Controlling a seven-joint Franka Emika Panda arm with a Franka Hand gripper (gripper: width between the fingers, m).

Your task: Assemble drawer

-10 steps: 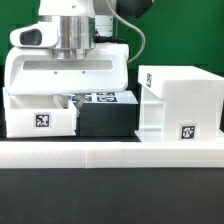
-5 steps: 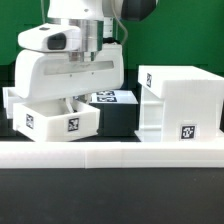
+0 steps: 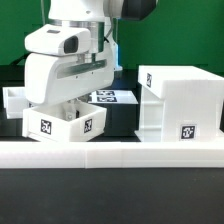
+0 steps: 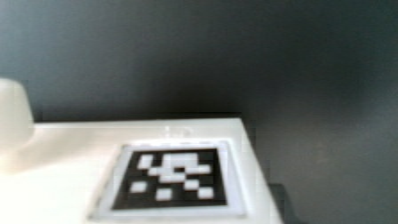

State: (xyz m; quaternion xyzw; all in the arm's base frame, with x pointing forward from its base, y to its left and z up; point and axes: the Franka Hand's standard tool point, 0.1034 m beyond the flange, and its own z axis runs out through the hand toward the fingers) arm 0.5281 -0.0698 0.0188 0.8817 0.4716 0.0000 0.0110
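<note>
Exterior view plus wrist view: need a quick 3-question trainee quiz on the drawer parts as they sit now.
1. True or false: the housing stands toward the exterior view's left of the gripper.
2. Multiple choice: how many tags show on the tray directly below the gripper in the exterior view? A) one B) two C) four
3. Fill in: the wrist view shows a single tag on a ___ surface against the dark table.

Key: 1 false; 2 B; 3 white
</note>
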